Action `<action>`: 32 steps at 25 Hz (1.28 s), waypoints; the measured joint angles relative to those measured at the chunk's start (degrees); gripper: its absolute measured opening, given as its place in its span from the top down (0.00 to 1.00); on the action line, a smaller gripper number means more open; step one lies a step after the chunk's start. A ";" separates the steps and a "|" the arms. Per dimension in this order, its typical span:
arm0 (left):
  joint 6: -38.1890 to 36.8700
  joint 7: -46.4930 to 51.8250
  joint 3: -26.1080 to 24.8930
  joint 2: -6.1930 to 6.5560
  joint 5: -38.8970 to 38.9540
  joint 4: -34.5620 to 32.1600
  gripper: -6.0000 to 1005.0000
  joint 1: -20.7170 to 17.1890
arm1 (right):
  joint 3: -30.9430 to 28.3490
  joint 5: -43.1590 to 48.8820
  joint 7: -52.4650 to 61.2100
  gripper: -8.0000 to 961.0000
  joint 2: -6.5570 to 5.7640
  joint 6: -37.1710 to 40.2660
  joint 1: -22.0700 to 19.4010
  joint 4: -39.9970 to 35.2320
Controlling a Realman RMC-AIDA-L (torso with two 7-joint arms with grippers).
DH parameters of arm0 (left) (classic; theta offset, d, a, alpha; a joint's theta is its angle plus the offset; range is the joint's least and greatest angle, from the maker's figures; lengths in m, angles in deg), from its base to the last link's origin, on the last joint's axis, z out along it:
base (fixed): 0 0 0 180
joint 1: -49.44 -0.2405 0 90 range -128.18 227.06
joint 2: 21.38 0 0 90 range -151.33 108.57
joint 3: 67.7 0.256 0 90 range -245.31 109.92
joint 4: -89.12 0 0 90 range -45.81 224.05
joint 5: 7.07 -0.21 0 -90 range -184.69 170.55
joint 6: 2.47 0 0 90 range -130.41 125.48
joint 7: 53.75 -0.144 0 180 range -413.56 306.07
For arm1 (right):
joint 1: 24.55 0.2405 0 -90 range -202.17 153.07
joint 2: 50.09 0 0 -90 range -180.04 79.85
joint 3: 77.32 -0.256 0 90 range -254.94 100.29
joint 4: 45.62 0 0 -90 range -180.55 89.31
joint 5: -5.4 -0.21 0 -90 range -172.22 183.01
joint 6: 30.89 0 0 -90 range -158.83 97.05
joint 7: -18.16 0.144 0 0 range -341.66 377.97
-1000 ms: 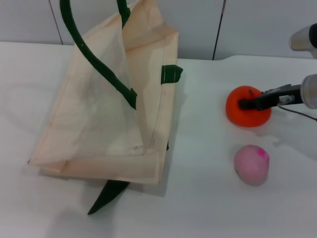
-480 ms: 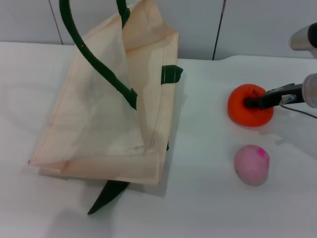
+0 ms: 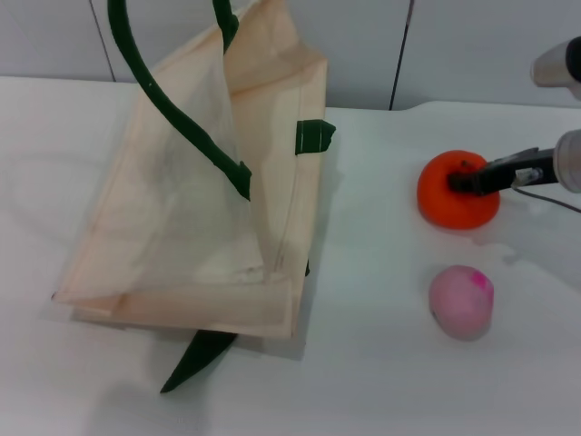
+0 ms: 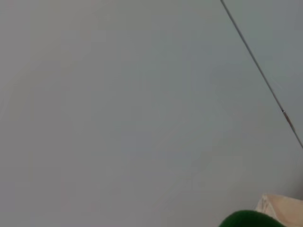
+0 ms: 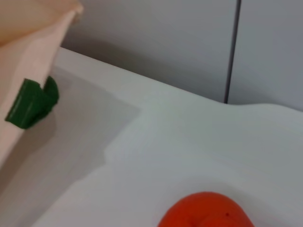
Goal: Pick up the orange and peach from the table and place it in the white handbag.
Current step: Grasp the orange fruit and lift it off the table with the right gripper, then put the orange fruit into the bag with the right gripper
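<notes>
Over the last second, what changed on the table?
The right end effector, at the top of the bright orange-red round fruit, drew back slightly toward the robot's right, and the fruit shifted a little with it. The pale pink fruit and cream cloth tote bag stayed put. The left end effector is out of view.

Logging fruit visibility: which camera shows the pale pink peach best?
The head view: the pale pink roundish peach lies whole and unobstructed on the white table, nearer the robot than the orange-red fruit. Neither wrist view shows it.
</notes>
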 joint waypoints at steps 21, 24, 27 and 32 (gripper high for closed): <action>-0.45 0.10 0.06 0.00 -0.23 -0.06 0.87 -0.35 | 6.39 -16.73 -0.27 0.74 0.71 -11.38 -6.28 -19.99; -0.51 0.23 0.46 -0.02 -0.05 -0.07 0.87 0.07 | 10.05 -18.83 -0.46 0.77 0.65 -9.24 -5.66 -19.86; -0.60 0.42 0.62 -0.12 0.13 -0.12 0.87 0.85 | 13.66 -20.72 -0.50 0.79 0.65 -7.07 -4.64 -19.26; -1.00 0.54 0.71 -0.21 0.20 -0.17 0.87 1.35 | 18.99 -26.77 -2.36 0.84 0.61 -5.31 -2.04 -16.46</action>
